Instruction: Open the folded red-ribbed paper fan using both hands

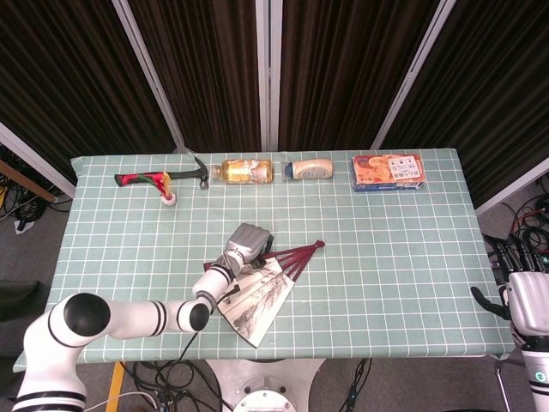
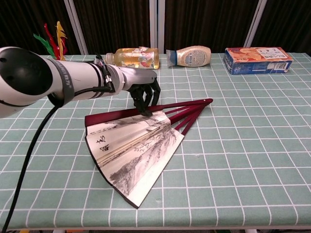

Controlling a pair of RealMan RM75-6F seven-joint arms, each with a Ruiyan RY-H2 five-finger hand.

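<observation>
The paper fan (image 1: 257, 292) (image 2: 133, 150) lies partly spread on the green checked table, its dark red ribs (image 2: 187, 110) running to a pivot at the right. My left hand (image 1: 246, 244) (image 2: 144, 92) reaches over the fan's upper edge, and its fingers grip the top red guard stick. The stick is gripped inside that hand. My right hand (image 1: 521, 287) hangs off the table's right edge, far from the fan, fingers apart and empty; the chest view does not show it.
Along the table's far edge lie a hammer (image 1: 163, 178), a tea bottle (image 1: 246, 170) (image 2: 133, 57), a white squeeze bottle (image 1: 309, 168) (image 2: 190, 56) and an orange-blue box (image 1: 388, 172) (image 2: 257, 59). A small white object (image 1: 170, 200) sits near the hammer.
</observation>
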